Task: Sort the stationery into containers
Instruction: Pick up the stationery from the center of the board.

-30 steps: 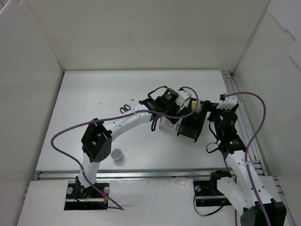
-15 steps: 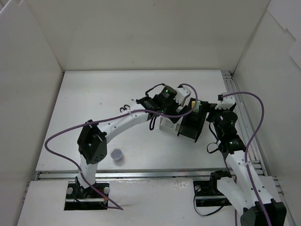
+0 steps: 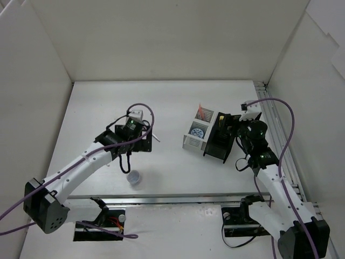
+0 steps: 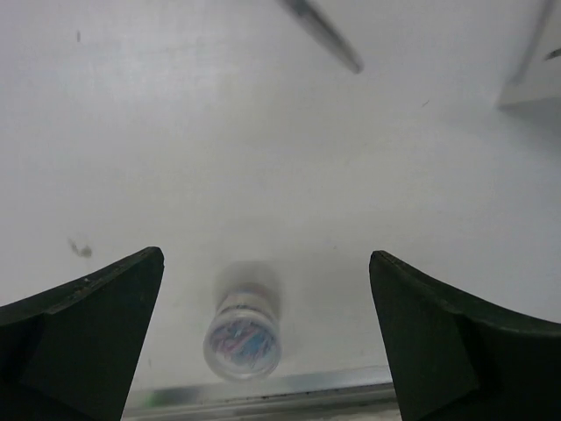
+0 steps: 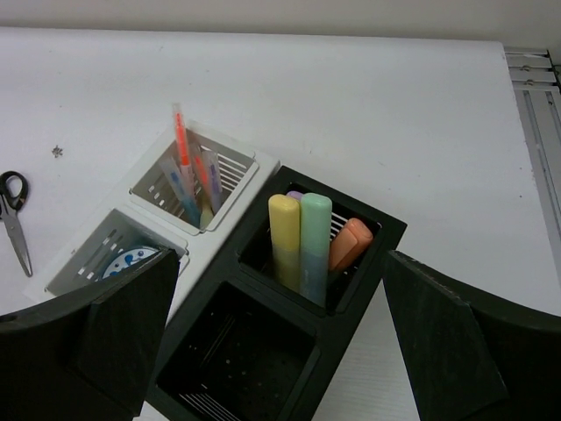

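Jar (image 4: 243,338) stands on the table (image 4: 175,132) just ahead of the left end effector (image 4: 265,259), spread wide and empty. Right end effector (image 5: 276,261), also spread, hovers over the holder (image 5: 245,368).

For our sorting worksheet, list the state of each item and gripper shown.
Jar: standing on table, unsorted.
Scissors: lying on table, unsorted.
Tin: inside white organizer.
Pens: upright in white organizer.
Highlighters: upright in black holder.
Left gripper: open, empty.
Right gripper: open, empty.
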`<state>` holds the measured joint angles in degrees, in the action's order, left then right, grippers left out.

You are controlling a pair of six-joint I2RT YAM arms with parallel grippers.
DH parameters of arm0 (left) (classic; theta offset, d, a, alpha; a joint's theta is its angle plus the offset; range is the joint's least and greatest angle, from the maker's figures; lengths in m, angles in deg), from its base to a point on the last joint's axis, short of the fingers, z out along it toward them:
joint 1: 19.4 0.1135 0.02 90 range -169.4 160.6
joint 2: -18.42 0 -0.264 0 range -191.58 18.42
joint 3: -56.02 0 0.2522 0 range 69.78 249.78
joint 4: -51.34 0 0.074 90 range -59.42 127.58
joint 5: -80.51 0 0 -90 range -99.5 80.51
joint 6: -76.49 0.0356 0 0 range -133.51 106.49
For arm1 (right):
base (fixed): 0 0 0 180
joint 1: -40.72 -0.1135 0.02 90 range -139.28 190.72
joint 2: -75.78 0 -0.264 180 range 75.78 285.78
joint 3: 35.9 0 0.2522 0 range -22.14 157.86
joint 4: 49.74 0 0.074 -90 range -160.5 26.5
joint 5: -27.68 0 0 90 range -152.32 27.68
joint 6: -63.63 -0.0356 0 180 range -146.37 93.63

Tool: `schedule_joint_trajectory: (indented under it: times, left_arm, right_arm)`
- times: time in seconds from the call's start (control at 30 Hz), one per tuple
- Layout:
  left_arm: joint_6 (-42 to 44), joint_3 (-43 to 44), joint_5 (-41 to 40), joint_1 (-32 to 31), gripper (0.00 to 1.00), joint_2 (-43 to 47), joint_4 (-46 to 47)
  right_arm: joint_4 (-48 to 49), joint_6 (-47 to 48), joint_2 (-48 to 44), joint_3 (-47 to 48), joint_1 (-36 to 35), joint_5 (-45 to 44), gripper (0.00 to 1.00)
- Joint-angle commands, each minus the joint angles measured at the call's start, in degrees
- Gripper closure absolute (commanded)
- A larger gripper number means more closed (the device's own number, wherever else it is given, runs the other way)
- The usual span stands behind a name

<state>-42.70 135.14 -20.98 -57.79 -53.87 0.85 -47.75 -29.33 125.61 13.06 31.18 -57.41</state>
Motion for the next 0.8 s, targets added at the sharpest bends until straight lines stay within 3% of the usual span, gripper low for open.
schedule_joint_trajectory:
  times: [0.0,0.27,0.57,0.73,0.77]
  left_arm:
    - [-14.6,-7.8,-1.0,0.2,0.01,2.2,-9.7]
    - [-18.4,-19.4,7.8,0.2,0.00,6.2,-5.6]
    - [-15.8,-20.1,8.1,0.2,0.01,-0.5,-3.3]
    - [-16.2,-18.6,7.5,-1.1,0.14,-2.2,-4.6]
    - [-16.2,-18.5,7.4,-1.1,0.20,-2.1,-5.0]
  right_arm:
    - [1.5,-0.1,3.1,5.0,-1.4,-4.6,0.02]
    - [-8.1,-5.0,6.5,8.9,-1.4,-25.7,0.02]
    - [-9.8,-5.9,7.1,10.1,-1.5,-25.4,0.02]
    - [-10.0,-6.1,6.3,10.1,-1.6,-25.0,0.02]
    - [-10.1,-6.1,6.3,10.2,-1.5,-25.0,0.02]
